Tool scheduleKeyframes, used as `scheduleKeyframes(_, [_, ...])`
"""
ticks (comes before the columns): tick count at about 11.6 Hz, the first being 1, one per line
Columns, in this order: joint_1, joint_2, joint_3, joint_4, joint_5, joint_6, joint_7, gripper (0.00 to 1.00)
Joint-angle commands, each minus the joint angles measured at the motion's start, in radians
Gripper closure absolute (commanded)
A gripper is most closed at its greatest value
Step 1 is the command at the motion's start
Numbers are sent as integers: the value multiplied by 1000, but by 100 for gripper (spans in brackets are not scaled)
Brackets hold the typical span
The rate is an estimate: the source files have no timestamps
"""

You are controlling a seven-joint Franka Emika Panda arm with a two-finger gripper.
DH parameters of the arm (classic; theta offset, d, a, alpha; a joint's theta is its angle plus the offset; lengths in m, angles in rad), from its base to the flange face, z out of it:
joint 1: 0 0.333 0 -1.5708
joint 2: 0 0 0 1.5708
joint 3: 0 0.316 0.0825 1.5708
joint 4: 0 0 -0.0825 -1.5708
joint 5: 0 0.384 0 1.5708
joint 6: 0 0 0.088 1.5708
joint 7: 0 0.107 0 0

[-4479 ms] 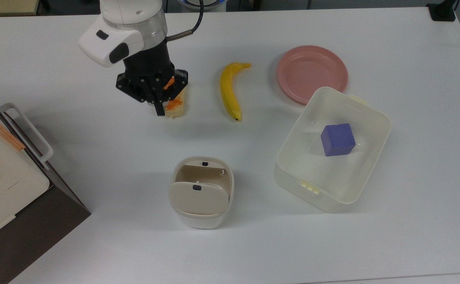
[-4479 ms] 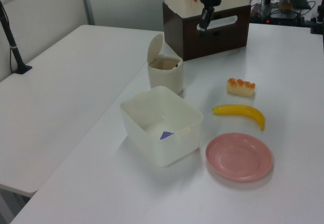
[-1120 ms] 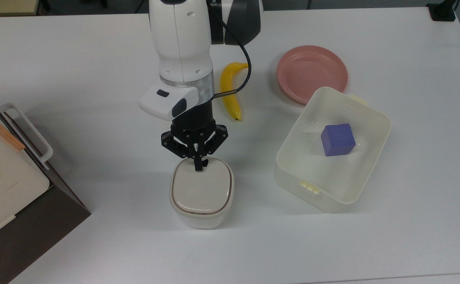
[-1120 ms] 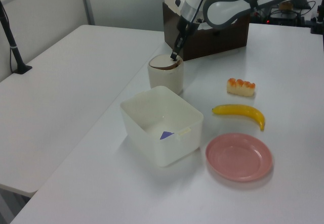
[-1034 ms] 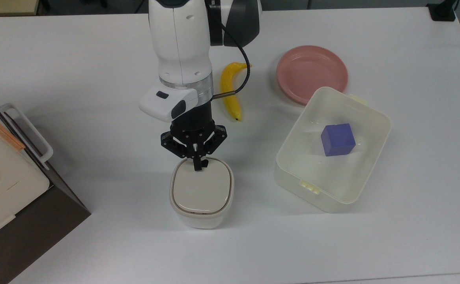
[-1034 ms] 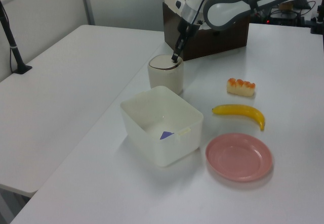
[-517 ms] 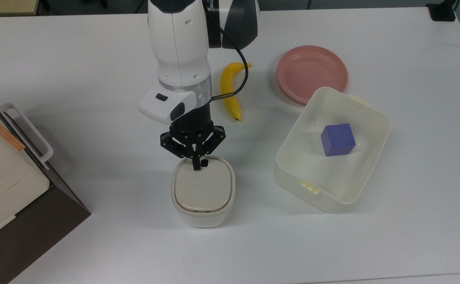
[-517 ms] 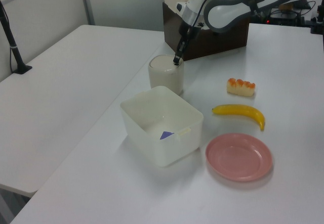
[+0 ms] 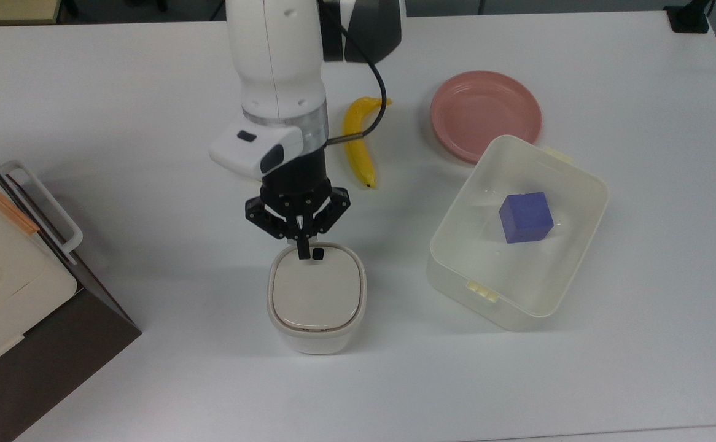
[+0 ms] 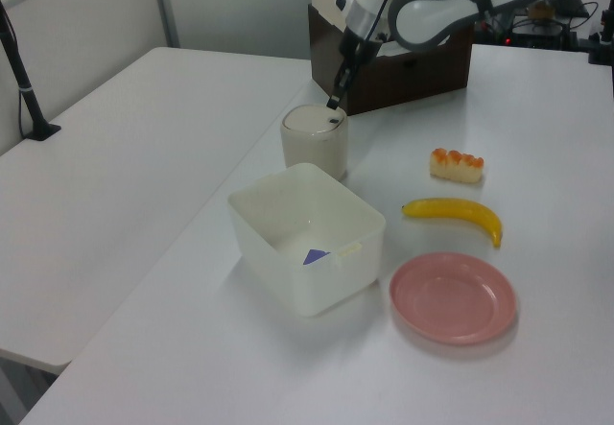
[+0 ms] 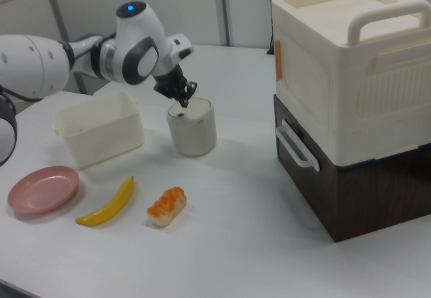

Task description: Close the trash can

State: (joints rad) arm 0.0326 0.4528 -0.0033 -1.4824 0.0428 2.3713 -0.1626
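The trash can (image 9: 316,298) stands at the middle of the table in the top view, its beige lid (image 9: 315,290) lying flat on the cream body and its small dark button (image 9: 317,252) showing on the far rim. My gripper (image 9: 302,252) hangs just above the lid's far edge, beside the button, with its fingers shut and nothing between them. In the left view the gripper (image 10: 335,102) hovers slightly over the trash can (image 10: 314,142). The right view shows the gripper (image 11: 185,101) just above the trash can's (image 11: 192,128) top.
A banana (image 9: 358,144) and a pink plate (image 9: 486,113) lie behind the can. A translucent tub (image 9: 456,276) holding a blue cube (image 9: 525,217) sits at the top view's right. An orange-topped food piece (image 10: 457,165) lies near the banana. A cream box on a brown cabinet (image 11: 350,76) stands nearby.
The lid, upright and open 4.5 s ago, now lies flat. Over the last second my gripper has lifted slightly off the lid's far edge, uncovering the button.
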Motion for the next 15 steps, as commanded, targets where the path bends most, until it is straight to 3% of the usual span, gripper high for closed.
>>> scheduleKeyframes(1, [1,-71,-7,16,16,-157,0,91])
scheduleKeyframes(4, [3,-108,-9,11,14,-259,3,28])
scheduleKeyframes(5, [1,-115,-9,11,15,-270,30,10])
scheduleKeyframes(6, [3,-138,-9,8,11,-297,70,0])
scheduleKeyframes(11, [1,-223,-10,4,-15,-562,72,0])
scheduleKeyframes(15, [-14,-287,-15,7,-27,-653,133,0])
